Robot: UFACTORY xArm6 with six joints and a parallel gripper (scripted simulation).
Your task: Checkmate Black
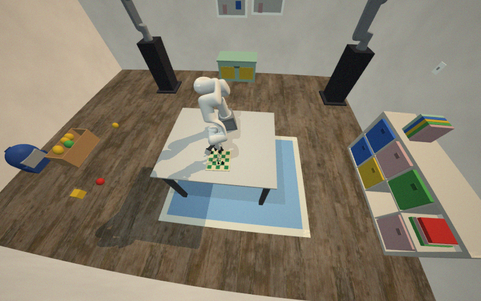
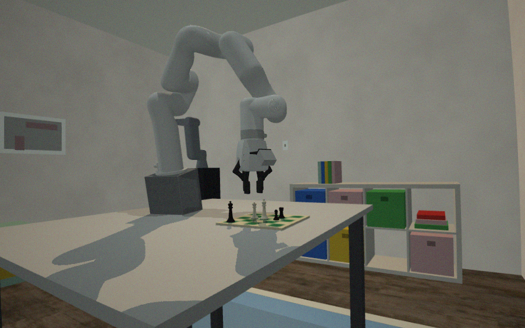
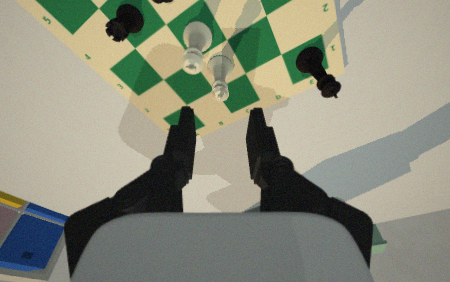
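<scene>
A small green and cream chessboard (image 1: 209, 167) (image 2: 294, 218) (image 3: 150, 102) lies on the white table (image 1: 248, 142) (image 2: 155, 251). Two white pieces (image 3: 196, 42) (image 3: 220, 72) (image 2: 254, 211) (image 2: 263, 209) stand upright side by side near the board's near edge in the wrist view. A tall black king (image 3: 315, 67) (image 2: 230, 211) stands on a corner square. Another black piece (image 3: 122, 22) (image 2: 281, 212) stands further in, and a small black piece (image 2: 276, 214) is beside it. My gripper (image 1: 215, 149) (image 2: 252, 190) (image 3: 221, 122) hangs well above the board's edge, over the white pieces. Its fingers are apart and empty.
The arm's dark base block (image 2: 173, 192) stands at the back of the table. The table edge runs close to the board on the side away from the arm's base. A cube shelf (image 2: 387, 185) with coloured bins stands by the wall.
</scene>
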